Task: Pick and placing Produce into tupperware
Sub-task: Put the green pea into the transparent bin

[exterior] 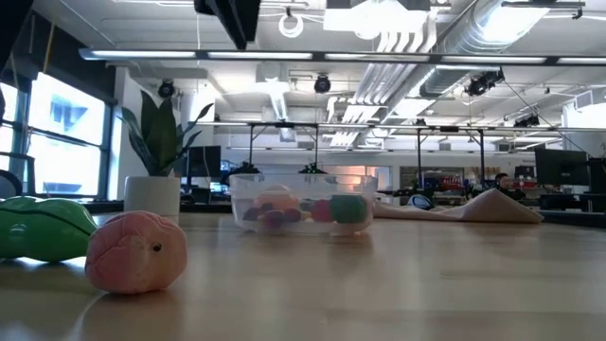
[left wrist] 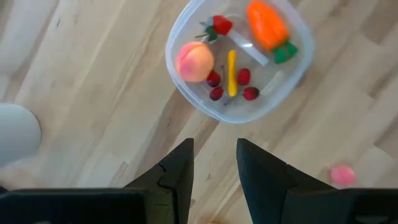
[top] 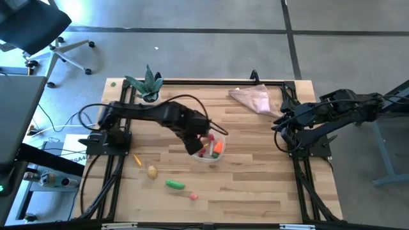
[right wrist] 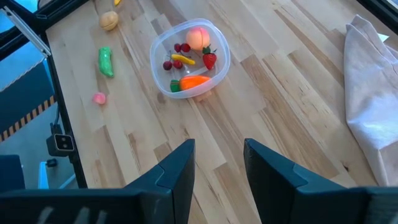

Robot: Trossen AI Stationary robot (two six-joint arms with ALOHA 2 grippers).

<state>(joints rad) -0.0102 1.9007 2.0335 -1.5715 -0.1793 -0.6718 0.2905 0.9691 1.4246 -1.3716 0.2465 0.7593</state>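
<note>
The clear round tupperware [left wrist: 239,59] stands mid-table on the wood. In it lie a peach-coloured round piece [left wrist: 194,61], an orange carrot [left wrist: 267,23], a strawberry, a yellow piece and small dark-red bits. My left gripper [left wrist: 214,167] hovers open above the tub's near-left side [top: 193,144] with nothing between its fingers. Loose produce lies on the table toward the near left: a green pod [top: 175,184], a pink round piece [top: 194,197], a beige potato [top: 152,171] and a yellow piece [top: 137,160]. My right gripper [right wrist: 217,163] waits open and raised at the table's right side [top: 281,121].
A leafy plant in a white pot [top: 149,84] stands at the far left. A pinkish-beige cloth [top: 252,99] lies at the far right. Black frame rails [top: 121,172] run along the left and right sides. Bare wood lies between the tub and my right arm.
</note>
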